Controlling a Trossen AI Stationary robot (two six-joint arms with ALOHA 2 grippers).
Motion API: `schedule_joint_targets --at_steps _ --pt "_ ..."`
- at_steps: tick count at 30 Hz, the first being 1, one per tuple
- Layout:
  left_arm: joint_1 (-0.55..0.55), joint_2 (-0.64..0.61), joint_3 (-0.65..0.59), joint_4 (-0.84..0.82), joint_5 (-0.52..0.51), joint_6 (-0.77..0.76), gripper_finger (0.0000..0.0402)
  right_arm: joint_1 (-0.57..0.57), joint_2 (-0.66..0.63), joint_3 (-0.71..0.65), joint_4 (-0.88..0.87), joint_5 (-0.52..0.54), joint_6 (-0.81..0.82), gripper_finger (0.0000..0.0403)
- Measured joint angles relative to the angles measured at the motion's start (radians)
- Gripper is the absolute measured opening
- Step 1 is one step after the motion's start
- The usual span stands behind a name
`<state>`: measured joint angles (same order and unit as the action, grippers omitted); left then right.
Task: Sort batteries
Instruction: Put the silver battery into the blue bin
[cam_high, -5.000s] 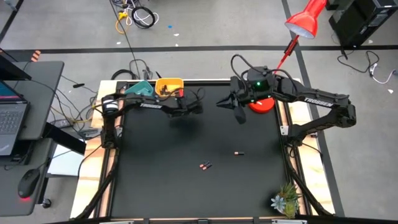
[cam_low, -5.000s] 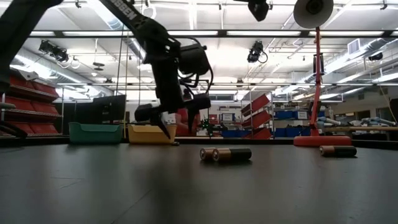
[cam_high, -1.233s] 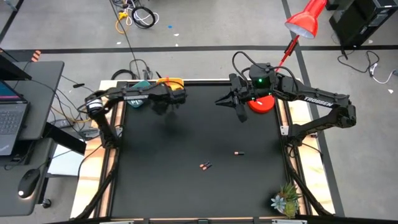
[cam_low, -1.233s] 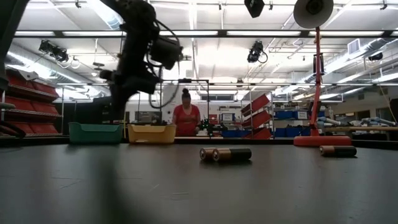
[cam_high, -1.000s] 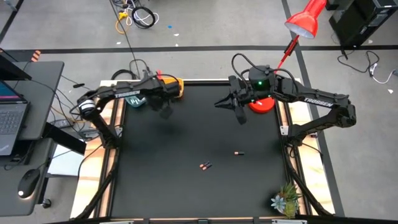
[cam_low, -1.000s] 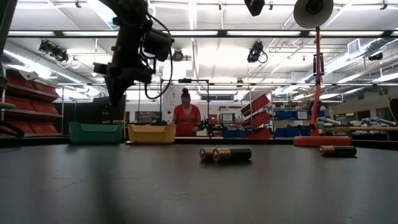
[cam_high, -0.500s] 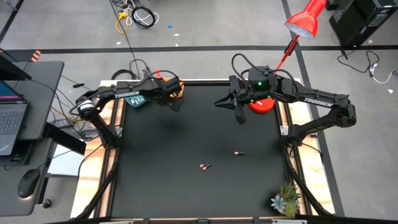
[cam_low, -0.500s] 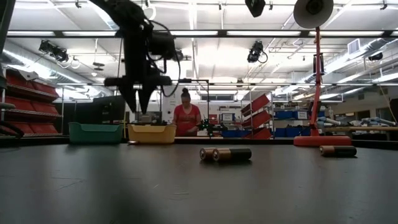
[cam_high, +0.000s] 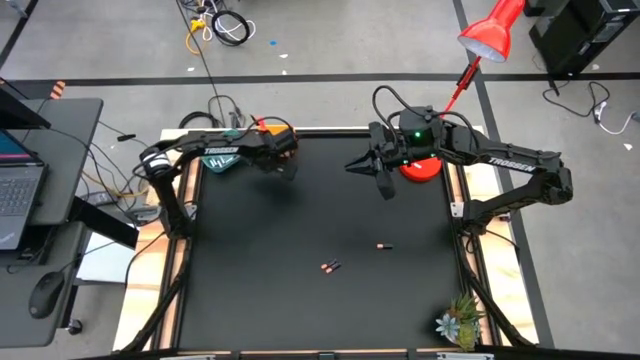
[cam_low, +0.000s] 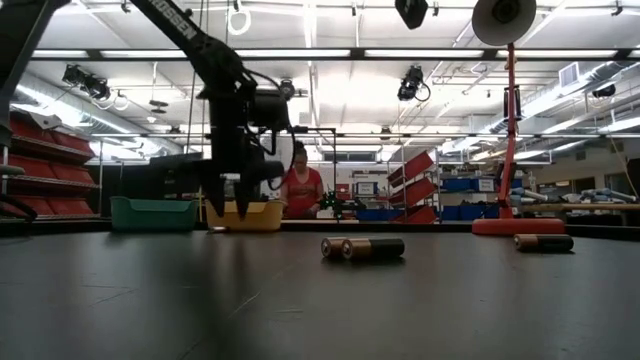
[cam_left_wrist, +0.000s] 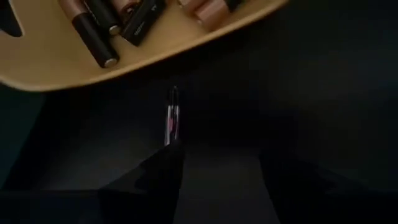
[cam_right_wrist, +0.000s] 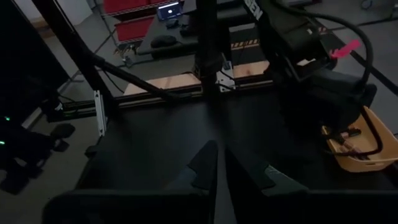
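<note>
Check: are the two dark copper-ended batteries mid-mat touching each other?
Touching. The low view shows the two dark copper-ended batteries lying side by side on the black mat, no gap between them. The high view shows them as one joined pair.

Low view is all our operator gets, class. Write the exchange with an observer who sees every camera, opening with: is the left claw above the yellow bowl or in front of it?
Observer: In front. The left wrist view shows the left claw, open, over the black table just beside the yellow bowl.
Operator: Is anything in that bowl?
Observer: Yes, dark batteries with copper ends lie inside.
Operator: Where is the right claw?
Observer: The high view shows the right claw shut, above the table's far right part, near the red lamp base.
</note>
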<state>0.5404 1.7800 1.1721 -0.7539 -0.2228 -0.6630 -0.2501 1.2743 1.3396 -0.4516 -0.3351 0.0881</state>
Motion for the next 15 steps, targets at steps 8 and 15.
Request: schedule_joint_targets --at_steps 8,15 --pt "0.043 0.040 0.000 0.013 -0.063 0.029 0.0217 0.000 0.000 0.000 -0.034 0.026 0.028 0.0041" --pt "0.095 0.047 0.000 0.045 -0.060 0.085 0.0212 0.000 0.000 0.000 -0.037 0.047 0.052 0.0041"
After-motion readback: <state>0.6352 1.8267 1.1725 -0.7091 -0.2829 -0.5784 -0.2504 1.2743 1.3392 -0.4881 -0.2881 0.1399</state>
